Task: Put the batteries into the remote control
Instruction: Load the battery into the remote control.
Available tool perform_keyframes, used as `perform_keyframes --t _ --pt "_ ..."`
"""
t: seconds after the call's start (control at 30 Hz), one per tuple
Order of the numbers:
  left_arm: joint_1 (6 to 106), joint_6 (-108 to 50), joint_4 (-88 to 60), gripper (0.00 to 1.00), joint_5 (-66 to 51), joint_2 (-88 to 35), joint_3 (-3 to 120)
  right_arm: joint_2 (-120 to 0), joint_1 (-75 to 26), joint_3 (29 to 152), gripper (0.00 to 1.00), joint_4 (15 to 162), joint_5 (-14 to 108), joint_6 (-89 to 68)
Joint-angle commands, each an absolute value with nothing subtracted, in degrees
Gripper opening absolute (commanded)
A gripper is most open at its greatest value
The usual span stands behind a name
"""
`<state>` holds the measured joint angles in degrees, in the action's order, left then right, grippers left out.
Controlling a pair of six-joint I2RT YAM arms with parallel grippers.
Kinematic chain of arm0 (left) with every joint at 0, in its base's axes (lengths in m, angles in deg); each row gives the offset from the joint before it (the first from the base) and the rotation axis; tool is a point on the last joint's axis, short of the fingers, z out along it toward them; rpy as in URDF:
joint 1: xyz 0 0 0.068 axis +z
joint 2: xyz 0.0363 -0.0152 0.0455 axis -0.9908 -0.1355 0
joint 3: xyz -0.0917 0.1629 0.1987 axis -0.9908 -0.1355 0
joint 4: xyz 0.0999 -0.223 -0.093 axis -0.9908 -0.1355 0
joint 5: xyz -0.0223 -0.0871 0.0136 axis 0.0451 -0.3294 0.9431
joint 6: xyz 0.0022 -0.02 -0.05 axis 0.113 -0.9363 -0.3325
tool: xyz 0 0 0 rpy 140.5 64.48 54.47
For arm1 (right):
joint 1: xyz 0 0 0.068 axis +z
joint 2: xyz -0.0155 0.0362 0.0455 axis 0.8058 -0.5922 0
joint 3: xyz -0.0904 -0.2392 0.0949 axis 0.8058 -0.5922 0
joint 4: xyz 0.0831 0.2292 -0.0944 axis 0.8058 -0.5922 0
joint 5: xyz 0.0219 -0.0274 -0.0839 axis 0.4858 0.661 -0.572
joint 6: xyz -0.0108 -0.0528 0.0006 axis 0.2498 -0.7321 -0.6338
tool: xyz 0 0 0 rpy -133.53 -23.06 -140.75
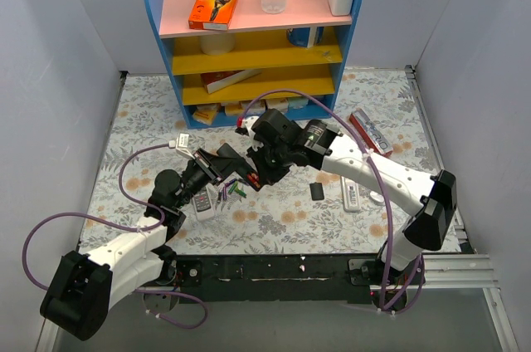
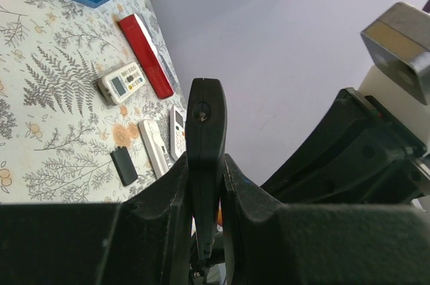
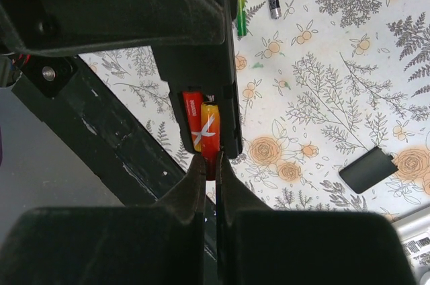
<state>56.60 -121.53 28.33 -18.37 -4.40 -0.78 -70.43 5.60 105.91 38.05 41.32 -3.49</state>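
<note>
The floral-clothed table [image 1: 332, 227] carries a blue shelf [image 1: 299, 3] at its far edge, and both arms reach in to meet above the middle of the cloth. The left gripper [image 1: 222, 168] is pressed together on the remote control [image 2: 205, 130], which its own camera shows standing edge-on between the two fingers [image 2: 161, 211], squeezed from both flat sides and lifted off the table. From the right wrist the remote control [image 3: 201, 70] shows its back, with the battery bay open at the near end. The right gripper [image 3: 209, 171] is closed, its tips at the near end of a red-orange cell [image 3: 209, 130] that lies lengthwise in the bay. Just beside it on the left, a red cell [image 3: 191, 117] is also in the bay; whether either is fully seated cannot be told. A grey-white remote [image 1: 203, 204] lies on the cloth below the left gripper. A small black rectangular cover [image 3: 366, 169] lies flat on the cloth to the right, well apart from both grippers. The remaining batteries [image 1: 235, 192] lie loose on the cloth near the grey-white remote; the right wrist view shows green [image 3: 240, 13] and dark ones among them.
</note>
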Motion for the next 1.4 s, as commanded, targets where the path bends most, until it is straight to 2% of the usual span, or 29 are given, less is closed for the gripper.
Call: perform_keyframes --t 0.0,0.83,1.17,1.37 --pt "56.37 -122.66 31.56 0.0 -17.95 -3.4 -1.62 -72.26 6.08 109.41 0.01 35.01 40.29 -2.59" --pt "54.61 -127.5 35.61 0.0 -17.17 -3.49 -3.56 -75.25 7.31 112.58 0.01 36.06 37.65 -1.53" --pt "54.61 -130.84 36.22 0.0 -15.14 -3.22 -5.4 -74.73 7.84 112.76 0.2 34.74 36.95 -1.54" --pt "54.7 -133.65 38.15 0.0 -14.53 -3.84 -7.33 -74.47 8.01 113.46 0.24 34.13 35.9 -1.8"
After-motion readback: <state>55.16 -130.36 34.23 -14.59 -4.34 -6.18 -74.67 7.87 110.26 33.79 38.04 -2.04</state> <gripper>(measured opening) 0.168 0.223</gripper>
